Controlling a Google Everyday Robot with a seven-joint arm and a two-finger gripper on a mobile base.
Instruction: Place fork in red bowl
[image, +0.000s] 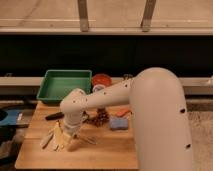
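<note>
Matt wooden table (107, 151) under gripper (60, 137), jaws perhaps plastic.
</note>
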